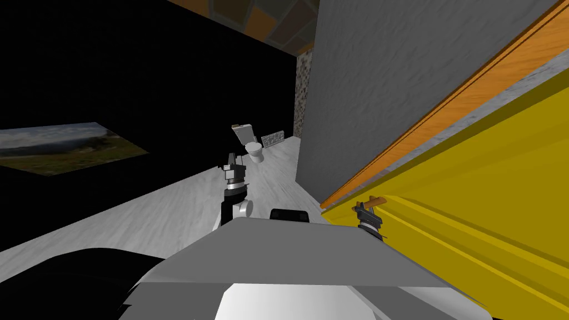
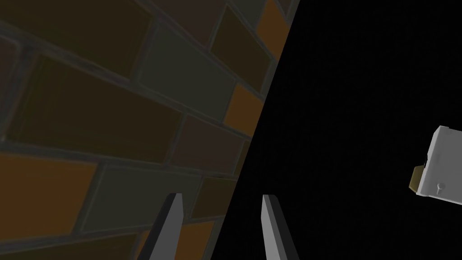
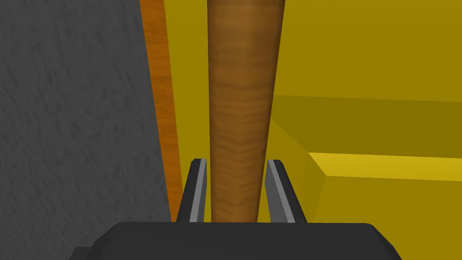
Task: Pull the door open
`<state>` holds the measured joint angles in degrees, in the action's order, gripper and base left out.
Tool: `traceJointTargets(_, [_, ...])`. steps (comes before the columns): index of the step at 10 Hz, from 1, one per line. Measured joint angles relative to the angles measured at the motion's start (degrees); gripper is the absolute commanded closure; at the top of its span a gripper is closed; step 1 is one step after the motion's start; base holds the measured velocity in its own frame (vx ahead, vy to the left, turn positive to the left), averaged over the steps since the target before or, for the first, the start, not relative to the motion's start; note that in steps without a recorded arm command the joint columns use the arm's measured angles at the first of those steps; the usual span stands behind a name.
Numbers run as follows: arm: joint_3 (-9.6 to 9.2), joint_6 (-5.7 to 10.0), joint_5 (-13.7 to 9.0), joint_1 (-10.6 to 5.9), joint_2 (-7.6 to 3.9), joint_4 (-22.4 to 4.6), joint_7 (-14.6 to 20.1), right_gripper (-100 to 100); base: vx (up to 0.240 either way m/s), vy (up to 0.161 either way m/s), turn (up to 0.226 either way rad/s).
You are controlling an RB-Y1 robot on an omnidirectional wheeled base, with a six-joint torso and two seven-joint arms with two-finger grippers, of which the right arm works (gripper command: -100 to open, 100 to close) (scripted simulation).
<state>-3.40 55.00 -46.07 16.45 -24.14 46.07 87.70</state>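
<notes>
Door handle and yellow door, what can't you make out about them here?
- Handle: its far end, cut off by the right wrist view's edge.
- Yellow door: its far edge, cut off by the head view's right edge.
- Right gripper: too small in the head view to show its grip.

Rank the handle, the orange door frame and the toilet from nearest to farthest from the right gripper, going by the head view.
1. Handle: between the right gripper's fingers.
2. Orange door frame: just beyond, along the yellow door's edge.
3. Toilet: far off across the floor, to the left.
</notes>
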Motion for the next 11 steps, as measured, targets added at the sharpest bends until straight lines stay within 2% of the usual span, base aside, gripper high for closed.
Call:
traceJointTargets(2, [-0.78,-0.01,0.44,0.16,-0.21,0.03,0.57,100,-0.109,0.019,0.032])
traceJointTargets(5, [-2.35,0.65,1.49,0.81,-0.95,1.22,1.41,100,-0.221,0.031,0.059])
traceJointTargets(7, [-4.28,2.03,2.76,1.02,-1.63,0.56,2.93,100,-0.231,0.045,0.045])
traceJointTargets(8, [-5.00,1.98,3.17,1.79,-2.02,1.52,3.25,100,-0.274,0.017,0.059])
traceJointTargets(11, [-6.68,2.56,4.22,2.09,-2.37,1.66,4.12,100,-0.179,0.006,0.051])
